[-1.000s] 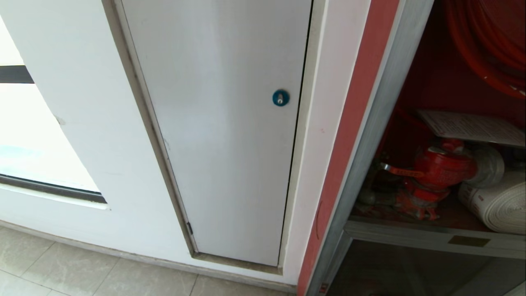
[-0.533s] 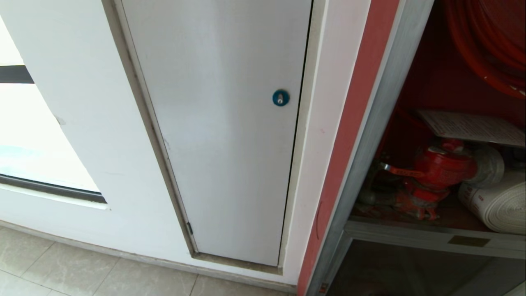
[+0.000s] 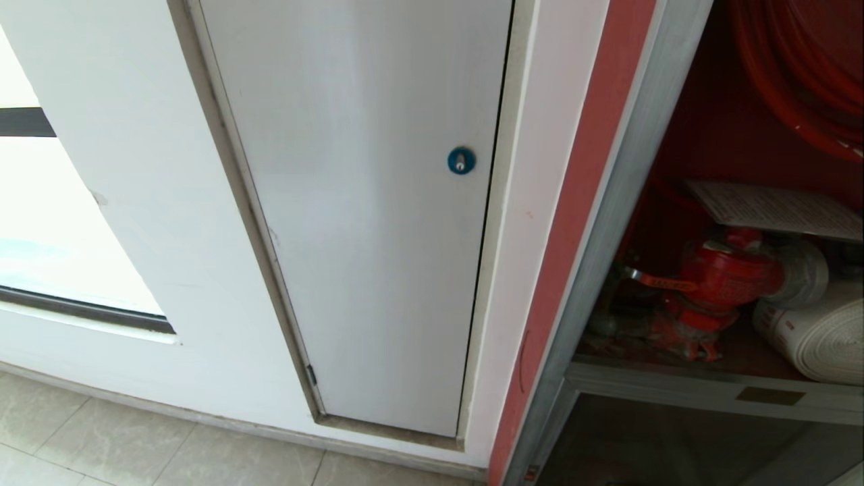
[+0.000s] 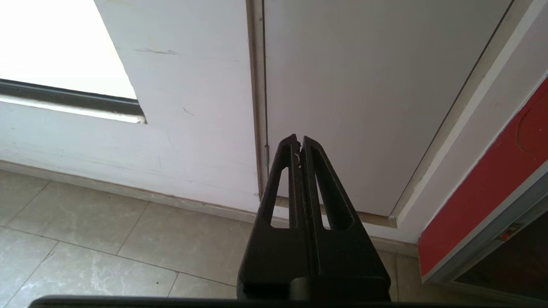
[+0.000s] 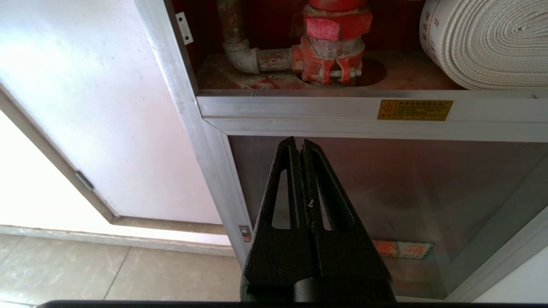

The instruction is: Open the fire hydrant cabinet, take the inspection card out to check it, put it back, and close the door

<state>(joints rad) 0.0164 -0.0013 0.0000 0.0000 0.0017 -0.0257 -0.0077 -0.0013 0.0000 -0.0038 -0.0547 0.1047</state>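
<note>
The fire hydrant cabinet (image 3: 682, 223) stands open, and the inspection card (image 3: 776, 208) lies on top of the red valve (image 3: 725, 277), inside. We judge a reach could knock the card behind the valve, since it rests loose. Our right gripper (image 5: 301, 143) hangs below the valve, outside the cabinet, jaws pressed together; our left gripper (image 4: 298, 141) is parked well left of it, jaws likewise together.

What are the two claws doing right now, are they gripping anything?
Left gripper: shut, holding nothing, pointing at the white panel.
Right gripper: shut, holding nothing, below the fire hydrant cabinet opening.
</note>
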